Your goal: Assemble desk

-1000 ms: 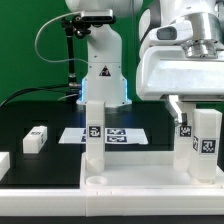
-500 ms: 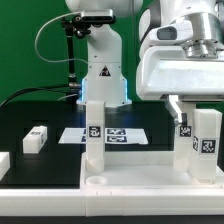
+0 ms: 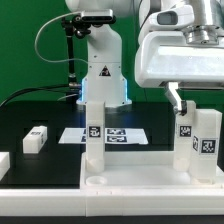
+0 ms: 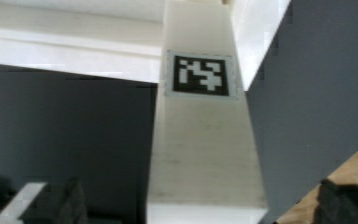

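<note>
White plastic makes up nearly everything of the task here. The desk panel (image 3: pixel 140 188) lies flat with its rim up, so its corner sockets face upward to take the posts. At the panel's corner on the exterior view's right, the right-hand leg (image 3: pixel 207 150) stands upright, apparently seated in its socket. The gripper (image 3: pixel 197 110) hangs directly above that corner. Its jaws are spread wide, one on either side of the post's top. In the wrist view dark gaps show between the post and the fingers (image 4: pixel 318 120), so I judge that it has hold of nothing and the leg stands on its own. A second leg (image 3: pixel 93 135) stands upright at the panel's far edge toward the exterior view's left, probably in its socket too. Two loose legs (image 3: pixel 36 138) lie on the black table (image 3: pixel 50 115) beyond the panel's left end, kept apart from each other, likely so each can be picked up cleanly. The marker board (image 3: pixel 125 135) lies flat on the table just behind the panel. No words or brand can be read anywhere. The markings include black-and-white square tags (image 4: pixel 202 75) on the legs and on the marker board. A small mark on the arm's base is too small to make out.
</note>
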Robot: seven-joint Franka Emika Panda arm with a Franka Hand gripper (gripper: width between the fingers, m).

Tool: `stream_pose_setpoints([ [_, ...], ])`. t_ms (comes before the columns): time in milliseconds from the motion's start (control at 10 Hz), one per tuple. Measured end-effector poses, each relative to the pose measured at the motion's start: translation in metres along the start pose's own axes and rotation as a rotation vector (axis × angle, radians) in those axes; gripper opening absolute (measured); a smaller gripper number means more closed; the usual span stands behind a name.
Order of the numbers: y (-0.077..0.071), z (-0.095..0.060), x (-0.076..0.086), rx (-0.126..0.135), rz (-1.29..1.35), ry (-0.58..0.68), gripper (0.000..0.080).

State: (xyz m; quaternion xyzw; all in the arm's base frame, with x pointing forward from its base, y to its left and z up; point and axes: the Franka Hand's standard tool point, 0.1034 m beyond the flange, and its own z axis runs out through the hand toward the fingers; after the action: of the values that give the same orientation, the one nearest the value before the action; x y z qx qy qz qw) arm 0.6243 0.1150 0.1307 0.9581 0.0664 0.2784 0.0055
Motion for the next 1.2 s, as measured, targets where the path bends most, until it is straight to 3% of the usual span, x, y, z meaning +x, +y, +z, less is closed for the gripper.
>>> stream_pose_setpoints([
  [300,0.000,0.001,-0.002,0.000,0.001,-0.021,0.0649],
  [500,0.004,-0.005,0.014,0.003,0.002,-0.103,0.0649],
  [800,0.004,0.003,0.015,0.000,0.009,-0.325,0.0649],
  [1000,0.013,0.011,0.016,-0.012,0.019,-0.477,0.0649],
  [1200,0.011,0.021,0.023,-0.027,0.053,-0.507,0.0649],
])
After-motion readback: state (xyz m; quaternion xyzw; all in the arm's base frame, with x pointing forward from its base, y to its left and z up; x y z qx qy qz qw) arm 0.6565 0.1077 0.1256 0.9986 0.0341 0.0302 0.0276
